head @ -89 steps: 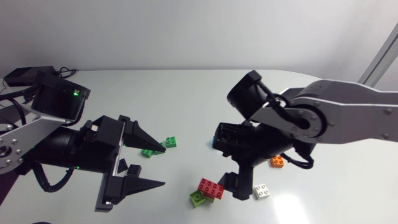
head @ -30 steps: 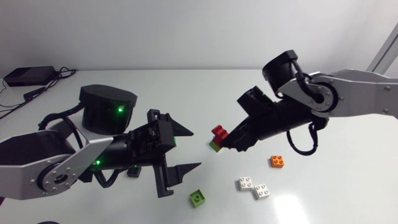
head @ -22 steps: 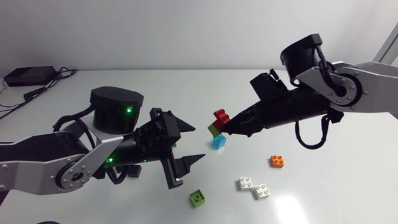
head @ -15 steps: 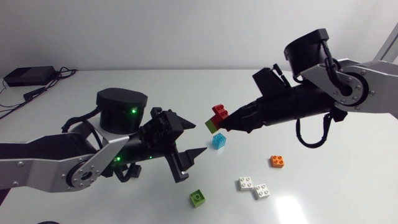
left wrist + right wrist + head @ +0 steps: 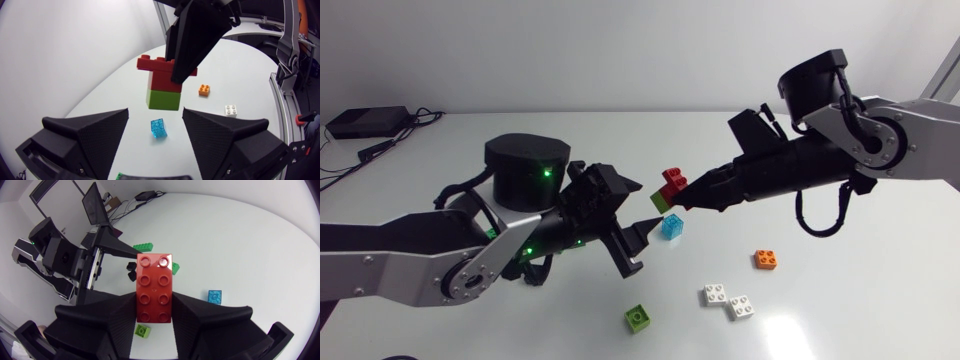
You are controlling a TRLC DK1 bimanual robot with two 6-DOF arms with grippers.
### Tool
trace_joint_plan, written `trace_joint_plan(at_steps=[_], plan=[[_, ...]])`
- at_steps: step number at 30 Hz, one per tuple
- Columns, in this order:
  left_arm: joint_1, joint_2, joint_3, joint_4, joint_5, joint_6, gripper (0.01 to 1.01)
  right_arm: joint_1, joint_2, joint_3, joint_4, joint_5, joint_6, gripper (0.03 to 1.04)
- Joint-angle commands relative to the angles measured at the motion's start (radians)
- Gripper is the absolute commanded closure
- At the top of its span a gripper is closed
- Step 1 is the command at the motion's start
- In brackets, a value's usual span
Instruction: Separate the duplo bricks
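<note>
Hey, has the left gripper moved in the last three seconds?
Yes. The left gripper has swung toward the robot's right, closer to the orange brick, and is open facing the red-green stack.

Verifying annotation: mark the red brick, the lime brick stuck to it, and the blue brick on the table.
red brick (image 5: 155,287): right wrist view, studded face.
lime brick (image 5: 163,99): left wrist view, side face.
blue brick (image 5: 671,227): head view, top face.
</note>
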Motion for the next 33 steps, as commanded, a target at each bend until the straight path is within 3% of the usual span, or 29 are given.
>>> trace_joint_plan(at_steps=[1,13,16,23,25,30,33], plan=[[-0.017,0.022,0.033,0.015,-0.011,-0.025,0.297,-0.019,0.019,-0.015,0.018,-0.012,0.023,0.82],[-0.06,0.031,0.039,0.035,-0.07,-0.018,0.298,-0.002,0.032,-0.021,0.013,-0.019,0.028,0.82],[-0.066,0.037,0.044,0.043,-0.083,-0.017,0.385,0.007,0.032,-0.019,0.007,-0.022,0.028,0.82],[-0.066,0.06,0.047,0.052,-0.093,-0.005,0.395,0.01,0.029,-0.019,0.002,-0.024,0.028,0.82],[-0.066,0.06,0.047,0.058,-0.098,-0.002,0.477,0.012,0.029,-0.018,0.002,-0.024,0.028,0.82],[-0.065,0.059,0.047,0.067,-0.112,0.003,0.489,0.018,0.031,-0.016,0.002,-0.024,0.03,0.82],[-0.066,0.06,0.045,0.077,-0.121,0.005,0.615,0.018,0.035,-0.018,0.002,-0.024,0.03,0.82]])
